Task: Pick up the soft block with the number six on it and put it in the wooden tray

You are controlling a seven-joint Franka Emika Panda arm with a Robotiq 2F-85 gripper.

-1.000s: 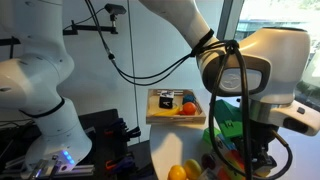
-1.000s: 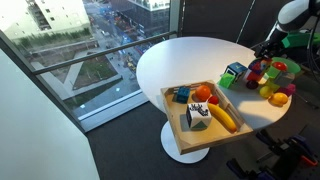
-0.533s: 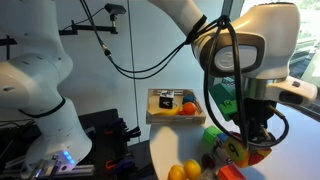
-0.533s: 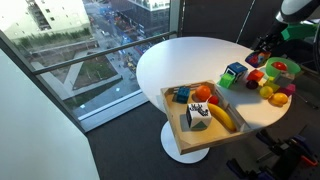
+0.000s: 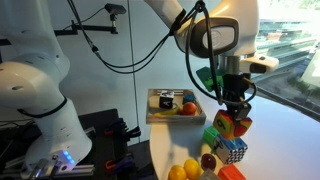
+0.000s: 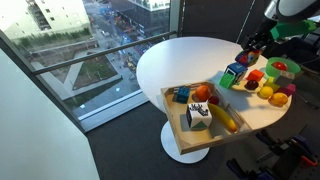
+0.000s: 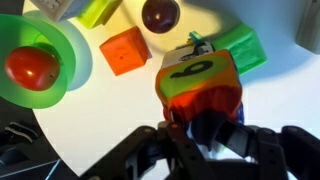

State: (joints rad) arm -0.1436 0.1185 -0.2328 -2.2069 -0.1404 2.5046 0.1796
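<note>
Wrist view showed the pincer grasping the soft six block, which might squirm loose before reaching the tray.

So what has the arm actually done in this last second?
The gripper, shut on the six block, has come up out of the pile of toys, lifted the block clear of the table and begun carrying it sideways toward the tray. The tray and the blue-and-white cube stayed where they were.
</note>
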